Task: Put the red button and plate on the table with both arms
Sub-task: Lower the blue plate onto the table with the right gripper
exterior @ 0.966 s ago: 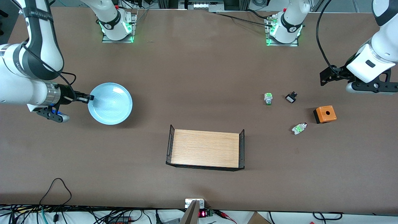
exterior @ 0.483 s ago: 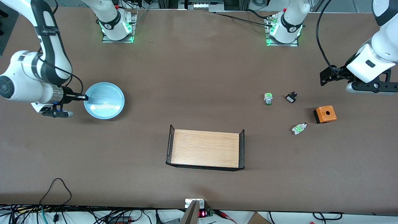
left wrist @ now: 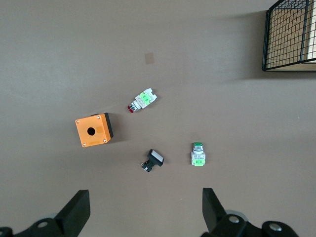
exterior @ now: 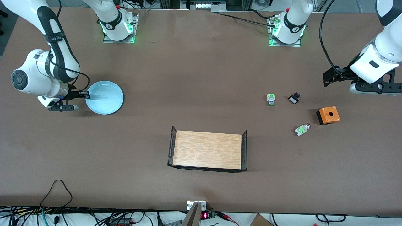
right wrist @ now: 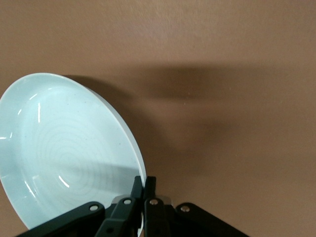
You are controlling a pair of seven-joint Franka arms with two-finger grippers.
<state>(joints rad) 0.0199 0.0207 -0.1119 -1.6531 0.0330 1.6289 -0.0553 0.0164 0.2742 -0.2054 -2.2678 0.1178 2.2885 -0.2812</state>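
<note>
The pale blue plate (exterior: 104,97) is at the right arm's end of the brown table (exterior: 201,72). My right gripper (exterior: 84,93) is shut on its rim. In the right wrist view the plate (right wrist: 64,153) hangs tilted, casting a shadow on the table, with the rim pinched between the fingers of the gripper (right wrist: 144,185). The red button (exterior: 302,129) lies on its side on the table near the left arm's end, also seen in the left wrist view (left wrist: 142,100). My left gripper (exterior: 330,78) is open and empty above the table by the switches, its jaws wide apart (left wrist: 143,217).
A light-wood tray with black mesh ends (exterior: 207,150) stands mid-table, nearer the front camera. A green-capped switch (exterior: 271,99), a small black switch (exterior: 294,99) and an orange box (exterior: 328,115) lie close to the red button.
My right arm has lowered the plate toward the table and drawn it toward the right arm's end. The left arm has not moved.
</note>
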